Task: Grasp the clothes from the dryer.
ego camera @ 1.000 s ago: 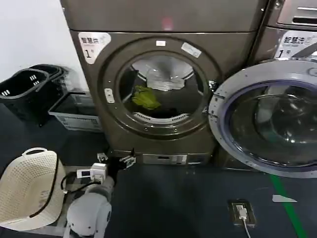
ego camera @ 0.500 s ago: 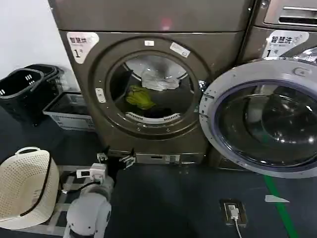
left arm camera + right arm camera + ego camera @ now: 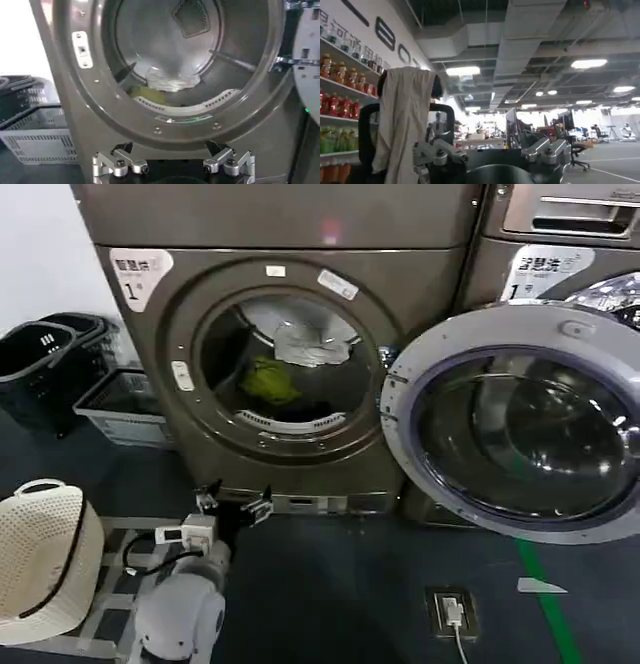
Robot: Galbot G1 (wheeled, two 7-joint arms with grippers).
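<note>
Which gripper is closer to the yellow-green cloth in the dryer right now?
Left. The left gripper is open, low before the dryer porthole, below the yellow-green cloth. The right gripper faces the open room.

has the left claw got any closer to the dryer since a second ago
Cannot tell. The open left claw sits just below the big bronze-grey dryer's porthole as before. The whole head view slid sideways, dryer included, so the camera turned; the gap looks about unchanged.

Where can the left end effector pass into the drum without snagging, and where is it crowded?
The dryer porthole stands clear, its door swung aside to the right. Upper drum space is free. Crowded low: the yellow-green piece lies at lower left, the white piece behind it, a dark piece beside. The open left end effector waits below the porthole.
</note>
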